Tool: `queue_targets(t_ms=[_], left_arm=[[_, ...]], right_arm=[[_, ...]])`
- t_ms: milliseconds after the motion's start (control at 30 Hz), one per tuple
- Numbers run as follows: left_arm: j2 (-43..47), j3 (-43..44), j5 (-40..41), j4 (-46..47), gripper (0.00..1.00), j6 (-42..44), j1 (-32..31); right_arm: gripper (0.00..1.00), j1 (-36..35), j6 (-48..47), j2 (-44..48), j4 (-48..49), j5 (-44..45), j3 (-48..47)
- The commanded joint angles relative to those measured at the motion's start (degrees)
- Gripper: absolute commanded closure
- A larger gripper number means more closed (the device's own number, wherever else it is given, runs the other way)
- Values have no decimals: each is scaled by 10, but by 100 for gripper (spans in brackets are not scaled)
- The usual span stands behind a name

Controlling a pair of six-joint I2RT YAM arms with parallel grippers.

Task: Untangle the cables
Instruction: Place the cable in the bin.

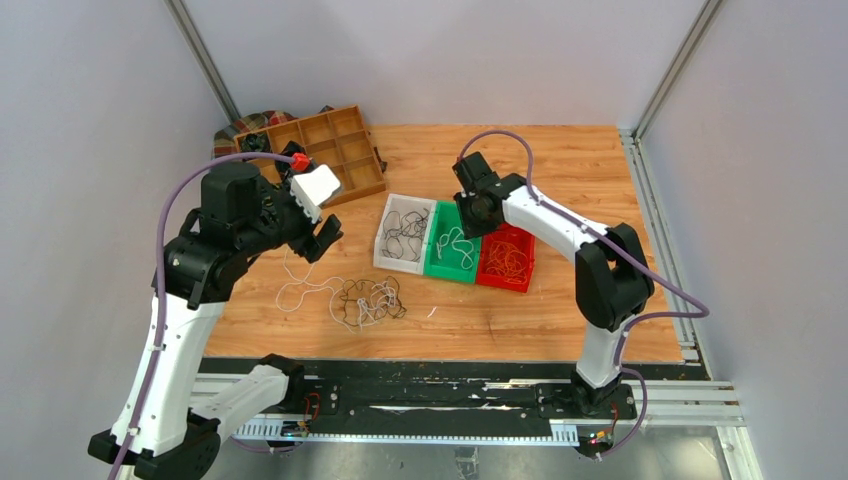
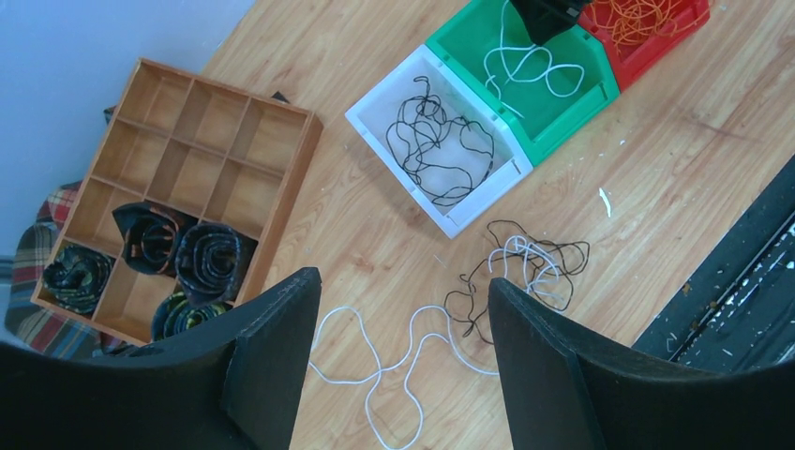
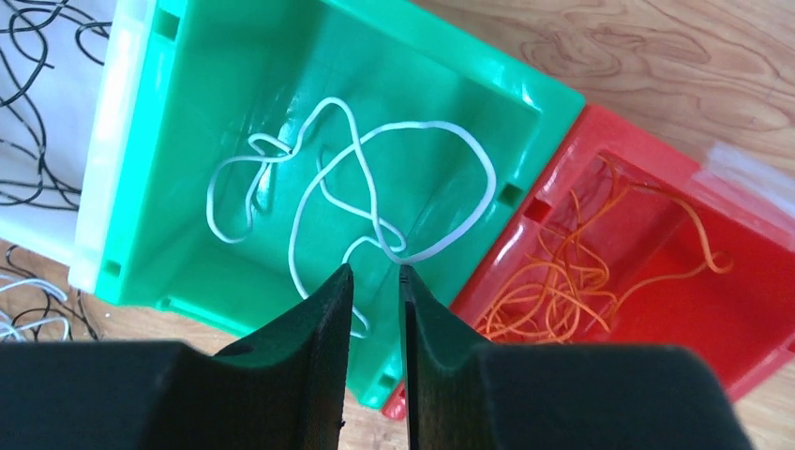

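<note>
While the right gripper [image 3: 377,272] hangs over the green bin [image 3: 525,94]: its jaws stand at a narrow slit with nothing seen between them, tips above the near part of the bin floor
Right under those tips: a loop of the white cable [image 3: 441,127], which lies coiled inside the green bin
Risk at the right jaws: if they pinch or hook that loop as the arm rises, the cable likely lifts out of the green bin
Left gripper [image 2: 403,281]: jaws wide, holding nothing, hovering well to the left of the green bin and nearer the arm bases
Below the left jaws: the tangle [image 2: 525,267] of black and white cables on the table [image 2: 656,141], apart from the green bin, with a loose white strand [image 2: 375,375] trailing further left
Risk at the tangle: a bite on the whole knot instead of one strand probably tightens it; a one-sided pull may drag the heap across the table, since nothing pins it
Risk of slip: the strands are far thinner than a finger and may slide out of a loose grip
White bin [image 2: 469,220]: touching the green bin's left side, black cable [image 2: 436,150] inside
Red bin [image 3: 637,141]: touching the green bin's right side, orange cables [image 3: 562,281] inside
Risk at the bins: they stand wall to wall, so a dangling strand could fall across into the neighbour of the wrong colour
</note>
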State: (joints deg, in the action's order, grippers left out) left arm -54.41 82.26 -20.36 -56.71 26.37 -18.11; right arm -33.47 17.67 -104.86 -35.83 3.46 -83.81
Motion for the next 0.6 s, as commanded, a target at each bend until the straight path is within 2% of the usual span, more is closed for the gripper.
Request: queue_targets(t_ms=[0, 333, 567], left_arm=[[7, 16, 1, 2, 29, -2, 3], [11, 10, 4, 2, 30, -2, 4], [11, -15, 28, -1, 27, 22, 7]], right_arm=[[76, -1, 6, -31, 14, 21, -12], [78, -38, -5, -84, 23, 57, -55], [76, -41, -24, -60, 10, 91, -81]])
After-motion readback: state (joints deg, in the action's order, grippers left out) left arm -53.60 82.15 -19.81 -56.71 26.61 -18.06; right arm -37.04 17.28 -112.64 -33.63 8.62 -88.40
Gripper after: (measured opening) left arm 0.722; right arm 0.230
